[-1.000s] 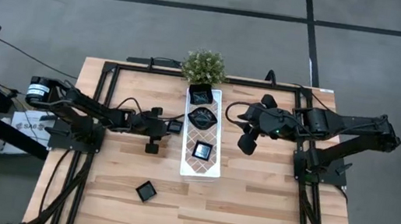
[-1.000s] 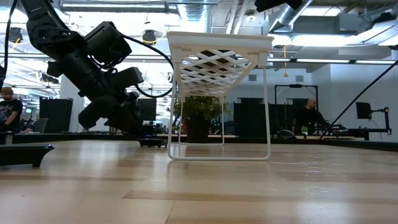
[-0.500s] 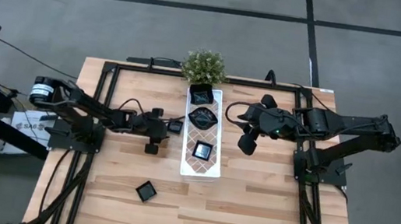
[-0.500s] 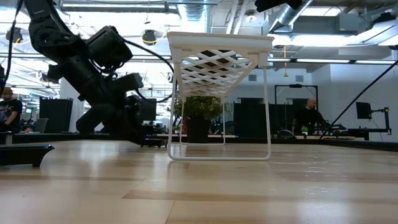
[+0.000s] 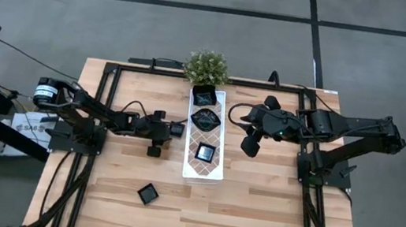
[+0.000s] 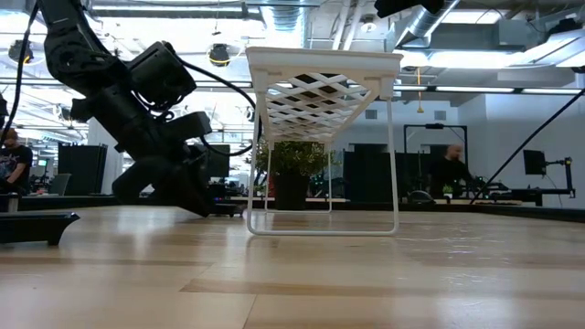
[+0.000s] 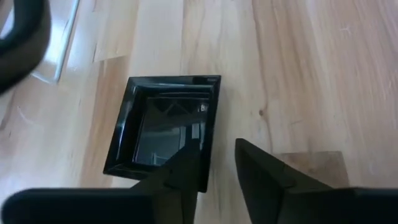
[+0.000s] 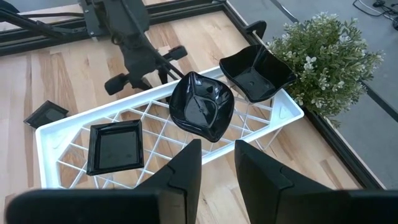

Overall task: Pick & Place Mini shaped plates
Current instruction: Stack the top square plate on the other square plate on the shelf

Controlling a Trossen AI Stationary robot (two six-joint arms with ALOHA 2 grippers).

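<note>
The left gripper (image 7: 217, 177), fingers slightly apart, is straddling the rim of a square plate (image 7: 163, 130) lying on the table (image 5: 268, 218) beside the white tray (image 5: 215, 175). It is apparently lining up a pick: next, pinching the rim and lifting toward the tray. The right gripper (image 8: 216, 163), fingers parted and empty, is waiting raised to the right of the tray.

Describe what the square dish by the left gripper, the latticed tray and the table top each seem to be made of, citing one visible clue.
Square dish: glossy black, probably plastic or glazed ceramic; it mirrors the light.
Tray: white, likely moulded plastic or painted metal; thin, even lattice.
Table top: pale wooden boards; grain and joints show.
</note>
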